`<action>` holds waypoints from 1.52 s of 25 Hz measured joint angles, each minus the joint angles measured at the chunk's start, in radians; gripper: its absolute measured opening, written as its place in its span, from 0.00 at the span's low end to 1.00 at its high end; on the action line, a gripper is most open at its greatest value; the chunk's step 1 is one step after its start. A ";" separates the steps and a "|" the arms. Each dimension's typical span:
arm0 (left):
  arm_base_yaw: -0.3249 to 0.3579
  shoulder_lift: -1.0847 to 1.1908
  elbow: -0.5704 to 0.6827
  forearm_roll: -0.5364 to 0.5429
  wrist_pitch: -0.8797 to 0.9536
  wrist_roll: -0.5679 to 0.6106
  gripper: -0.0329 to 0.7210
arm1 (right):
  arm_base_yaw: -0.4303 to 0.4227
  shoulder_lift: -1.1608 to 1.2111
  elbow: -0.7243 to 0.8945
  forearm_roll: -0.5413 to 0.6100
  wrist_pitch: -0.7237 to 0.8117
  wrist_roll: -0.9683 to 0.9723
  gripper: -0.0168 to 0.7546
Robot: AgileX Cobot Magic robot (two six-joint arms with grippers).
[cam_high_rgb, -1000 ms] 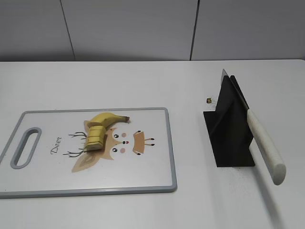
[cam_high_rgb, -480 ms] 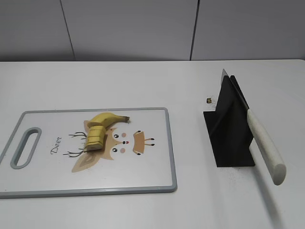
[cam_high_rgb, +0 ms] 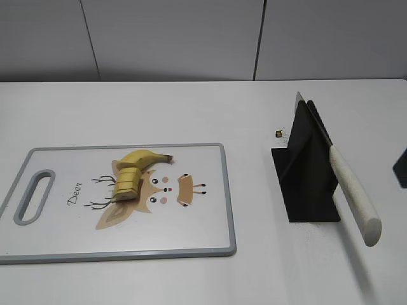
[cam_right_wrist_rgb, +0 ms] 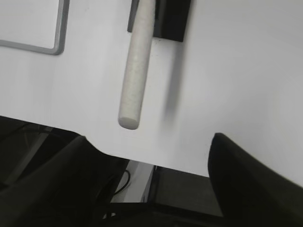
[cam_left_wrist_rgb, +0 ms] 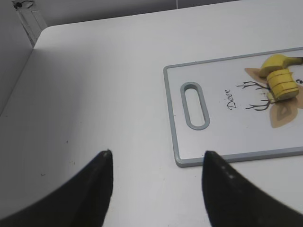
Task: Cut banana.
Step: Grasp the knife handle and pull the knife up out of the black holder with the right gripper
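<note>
A yellow banana [cam_high_rgb: 145,157] lies on the white cutting board [cam_high_rgb: 197,222], its left end cut into several slices [cam_high_rgb: 127,184]. Both also show in the left wrist view: the banana [cam_left_wrist_rgb: 277,61] and the slices [cam_left_wrist_rgb: 283,84]. The white-handled knife [cam_high_rgb: 355,197] rests in a black stand [cam_high_rgb: 308,187], handle sticking out toward the front. My left gripper [cam_left_wrist_rgb: 157,156] is open and empty over bare table, left of the board [cam_left_wrist_rgb: 213,137]. My right gripper [cam_right_wrist_rgb: 149,142] is open and empty near the table's front edge, below the knife handle [cam_right_wrist_rgb: 136,66]. A dark part of it [cam_high_rgb: 401,166] shows at the right edge.
A small dark crumb-like object [cam_high_rgb: 278,134] lies behind the stand. The stand [cam_right_wrist_rgb: 173,19] and a corner of the board [cam_right_wrist_rgb: 52,28] show at the top of the right wrist view. The table's front edge runs between the right fingers.
A dark part of the right arm has come into the exterior view at the right edge. Banana, board and knife have not moved.
</note>
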 joint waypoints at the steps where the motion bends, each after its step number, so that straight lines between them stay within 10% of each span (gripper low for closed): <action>1: 0.000 0.000 0.000 0.000 0.000 0.000 0.82 | 0.000 0.025 -0.002 0.024 0.000 0.002 0.77; 24: 0.000 0.000 0.000 0.000 0.000 0.000 0.82 | 0.000 0.466 -0.005 0.052 -0.149 0.073 0.69; 28: 0.000 0.000 0.000 0.000 0.000 0.000 0.82 | 0.000 0.489 -0.006 0.050 -0.149 0.093 0.56; 32: 0.000 0.000 0.000 0.000 0.000 0.000 0.82 | 0.000 0.492 -0.006 0.053 -0.127 0.104 0.23; 38: 0.000 0.000 0.000 0.000 0.000 0.000 0.82 | 0.000 0.492 -0.006 0.059 -0.119 0.126 0.23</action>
